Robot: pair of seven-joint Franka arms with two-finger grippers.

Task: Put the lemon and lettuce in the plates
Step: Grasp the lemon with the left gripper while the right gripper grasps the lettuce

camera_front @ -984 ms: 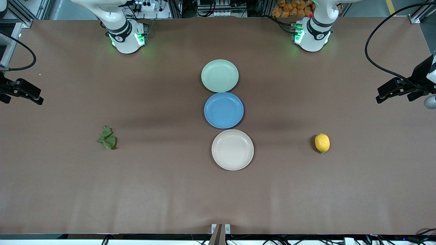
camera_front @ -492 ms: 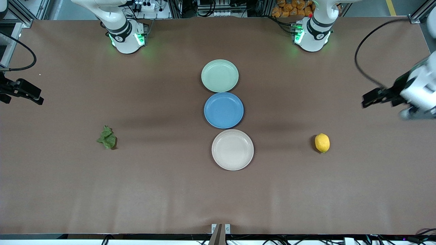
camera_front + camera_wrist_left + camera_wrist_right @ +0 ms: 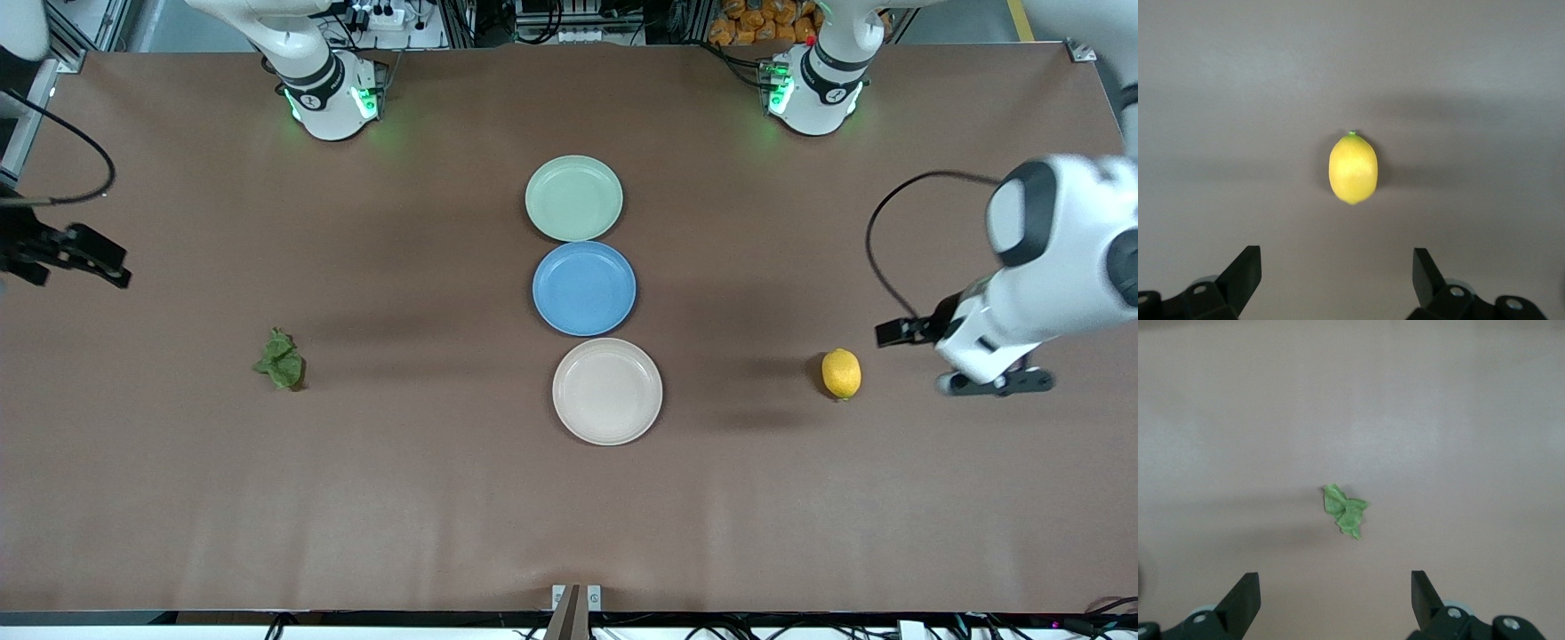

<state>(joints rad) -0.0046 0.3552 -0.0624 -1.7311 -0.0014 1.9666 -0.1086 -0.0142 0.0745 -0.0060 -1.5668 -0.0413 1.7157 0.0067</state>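
Beside lemon (image 3: 841,373) — left gripper (image 3: 1336,283), open-fingered

Both wrist views crop each end effector's fingers (image 3: 1245,270) (image 3: 1248,593) at the edge, showing only tips

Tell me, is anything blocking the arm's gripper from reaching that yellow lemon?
Nothing visible. The open left gripper hangs over bare table beside the lemon, toward the left arm's end, and its wrist view shows only tabletop between them.
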